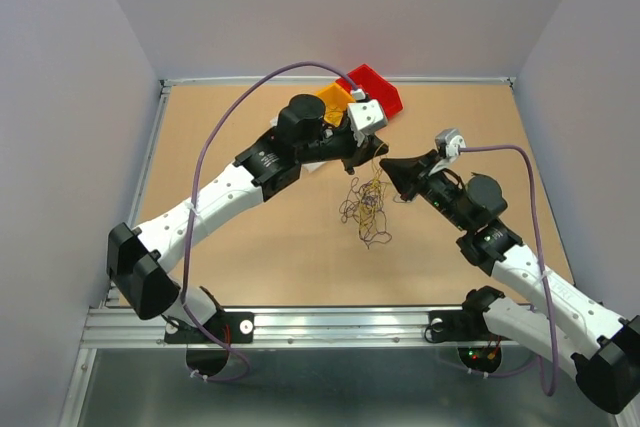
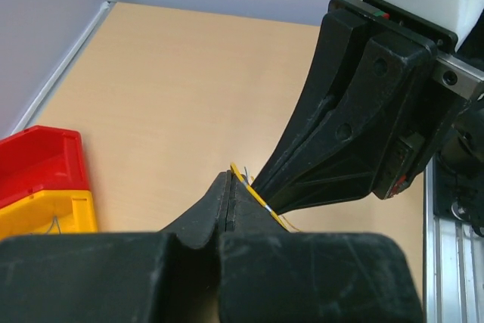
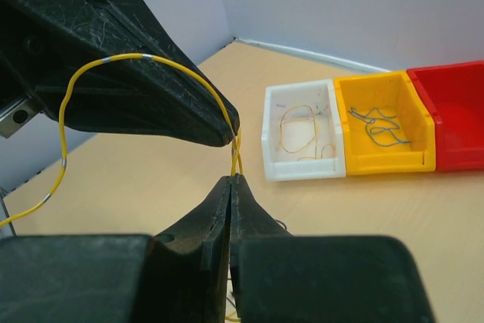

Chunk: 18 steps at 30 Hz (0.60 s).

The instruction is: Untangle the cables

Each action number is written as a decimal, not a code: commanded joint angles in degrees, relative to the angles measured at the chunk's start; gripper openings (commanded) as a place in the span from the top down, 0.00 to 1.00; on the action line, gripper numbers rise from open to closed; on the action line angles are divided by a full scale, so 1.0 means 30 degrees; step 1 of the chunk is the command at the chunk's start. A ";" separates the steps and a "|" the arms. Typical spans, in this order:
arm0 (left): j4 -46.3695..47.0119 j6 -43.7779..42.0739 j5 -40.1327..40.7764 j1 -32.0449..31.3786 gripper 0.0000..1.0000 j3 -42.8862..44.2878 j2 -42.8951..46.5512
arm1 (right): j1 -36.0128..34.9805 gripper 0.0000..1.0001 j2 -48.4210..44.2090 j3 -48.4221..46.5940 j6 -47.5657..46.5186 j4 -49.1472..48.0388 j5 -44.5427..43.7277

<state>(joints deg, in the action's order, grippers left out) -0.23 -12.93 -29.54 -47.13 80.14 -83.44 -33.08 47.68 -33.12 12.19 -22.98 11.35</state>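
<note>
Pincers first: left pincer [image 2: 229,181] pressed tip to tip, no gap showing; right pincer [image 3: 232,181] likewise clamped flat together.

Left arm [image 1: 225,192]: reaches from the near left corner diagonally up and inward over the table, wrist bent down past mid-table. Right arm [image 1: 500,247]: comes in from the near right, slants up and left, aims its fingers at the other's tips. Nose to nose above the middle of the table, just short of touching.

Grip: left tips nipped on one yellow cable [image 3: 136,60]; same strand dropping a short way straight into the closed right pincer. Arcs away past the left fingers in a wide loop, pale bands along it, and leaves by the left edge of the right wrist view. From the left wrist, only a short yellow streak between the two sets of tips.

Tangle [image 1: 365,207]: loose knot of yellow and dark strands hanging in the air right below the meeting point, thin strands running up toward the tips.

Surface: tan board table [image 1: 250,247], pale raised border, metal rail [image 1: 330,325] along the near side. Three bins in a row by the far edge: white bin [image 3: 299,168] with thin yellowish strands inside, yellow bin [image 3: 386,160] with curly grey ones, red bin [image 3: 454,156] at the end. Plain pale grey-lilac walls [image 1: 330,7] on three sides.
</note>
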 commanded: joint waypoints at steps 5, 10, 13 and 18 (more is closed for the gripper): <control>0.1864 0.0442 -0.0583 0.0008 1.00 -0.0550 0.1446 | -0.0165 0.93 0.0424 0.0085 -0.0195 -0.2037 -0.0152; 0.1864 0.0413 -0.0817 0.0008 1.00 -0.0610 0.1358 | -0.0194 0.88 0.0746 -0.0120 -0.0282 -0.2066 0.0082; 0.1864 0.0442 -0.0847 0.0008 1.00 -0.0610 0.1358 | -0.0165 0.84 0.0952 -0.0237 -0.0283 -0.2124 0.0111; 0.1834 0.0588 -0.1110 0.0008 1.00 -0.0580 0.1387 | -0.0194 0.80 0.1362 -0.0471 -0.0341 -0.2212 0.0287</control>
<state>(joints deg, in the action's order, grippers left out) 1.52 -12.25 -30.57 -47.13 78.32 -81.67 -33.08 51.22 -33.12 12.14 -26.24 11.44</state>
